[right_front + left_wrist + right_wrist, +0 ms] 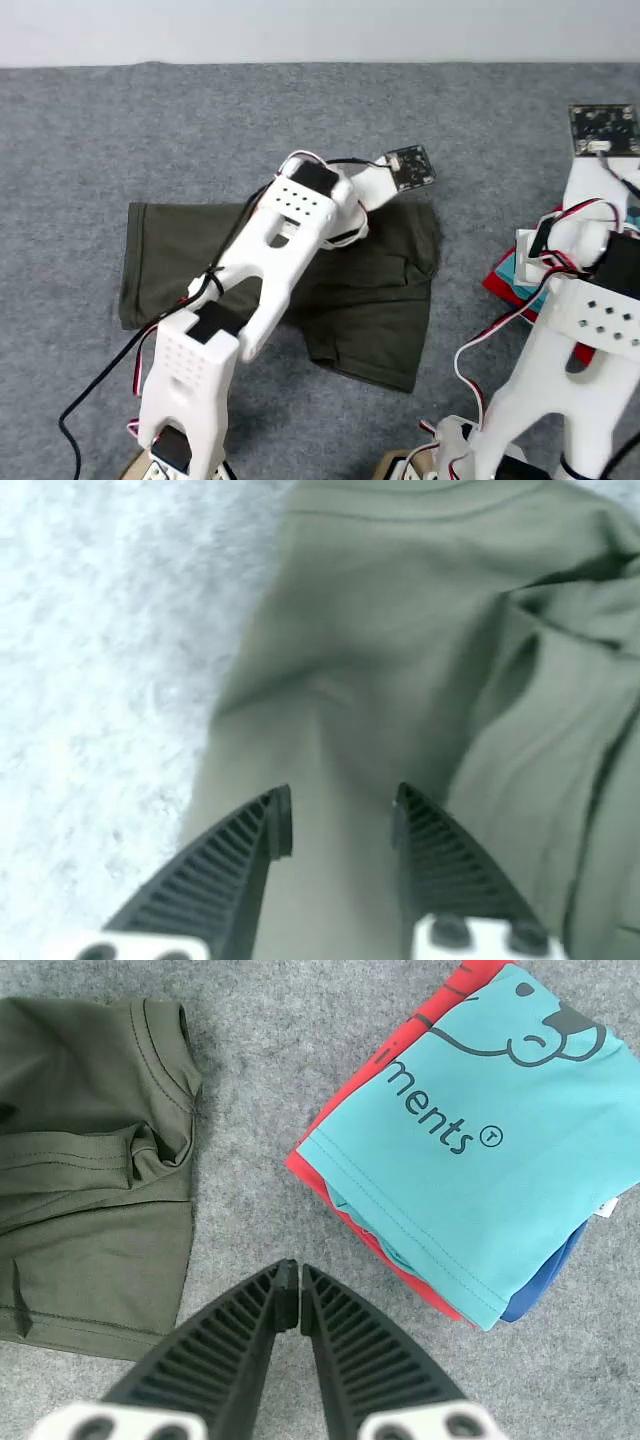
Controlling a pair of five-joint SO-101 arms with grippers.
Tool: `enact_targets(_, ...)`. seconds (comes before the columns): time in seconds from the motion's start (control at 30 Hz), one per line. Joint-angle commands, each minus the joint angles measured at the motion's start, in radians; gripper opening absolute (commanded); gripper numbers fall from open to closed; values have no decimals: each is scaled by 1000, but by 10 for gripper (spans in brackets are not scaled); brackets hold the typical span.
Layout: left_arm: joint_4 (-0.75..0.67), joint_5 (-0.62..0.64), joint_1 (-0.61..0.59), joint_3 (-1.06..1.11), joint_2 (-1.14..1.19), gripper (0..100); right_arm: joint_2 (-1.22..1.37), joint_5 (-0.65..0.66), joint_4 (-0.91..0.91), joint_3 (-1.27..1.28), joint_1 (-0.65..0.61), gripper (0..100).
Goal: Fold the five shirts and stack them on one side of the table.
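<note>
High view: left arm (270, 250) stretched over the olive shirt (170, 260), left fingers (240, 860) parted; right fingers (250, 1330) pressed together.

Dark lower-case lettering (430, 1110), cut off at the folded edge and closed by a small circled mark (490, 1137), runs slantwise across the teal shirt (520, 1180) topping the folded pile at the right side of the bench (250, 1060), beside a line drawing (545, 1030) of an animal's snout.
</note>
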Motion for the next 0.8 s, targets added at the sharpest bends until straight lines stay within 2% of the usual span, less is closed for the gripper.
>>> enact_targets(0.0, 20, 11, -2, -58, -8, 171, -21, -3, 39, -2, 15, 10)
enact_targets(0.23, 173, 12, 97, -179, -2, 172, -21, -3, 39, -2, 15, 10)
enact_targets(0.63, 147, 6, 129, -229, 183, 168, -21, -3, 39, -2, 16, 10)
enact_targets(0.7, 183, 3, 129, -277, 189, 125, -21, -3, 39, -2, 16, 10)
enact_targets(0.77, 209, -18, 132, -321, 190, 41, -21, -3, 39, -2, 16, 10)
